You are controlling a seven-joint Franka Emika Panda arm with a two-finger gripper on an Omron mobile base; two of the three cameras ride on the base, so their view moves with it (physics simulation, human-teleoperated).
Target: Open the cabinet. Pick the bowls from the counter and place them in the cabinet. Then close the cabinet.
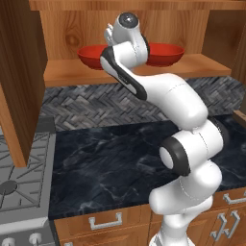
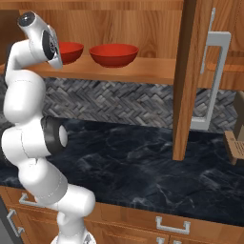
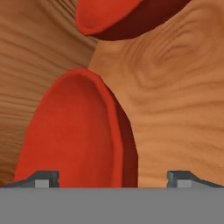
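Note:
Two glossy red bowls sit side by side on the wooden shelf (image 2: 147, 71) of the open cabinet: one bowl (image 2: 114, 54) (image 1: 168, 54) stands free, the other bowl (image 2: 72, 51) (image 1: 90, 56) is partly hidden by my hand. In the hand view that nearer bowl (image 3: 78, 135) lies just ahead of my gripper (image 3: 113, 179), whose fingertips (image 3: 179, 178) stand wide apart and open, the right one clear of the rim. The second bowl (image 3: 118, 19) shows at the top. The counter (image 1: 105, 158) (image 2: 143, 171) holds no bowl.
The cabinet's left door (image 1: 19, 81) and right door (image 2: 188, 76) with its silver bar handle (image 2: 213, 81) swing out over the counter. A grey gas stove (image 1: 19, 182) lies at the left. Drawers with small handles (image 1: 105, 221) run below. A wooden object (image 2: 236, 143) sits far right.

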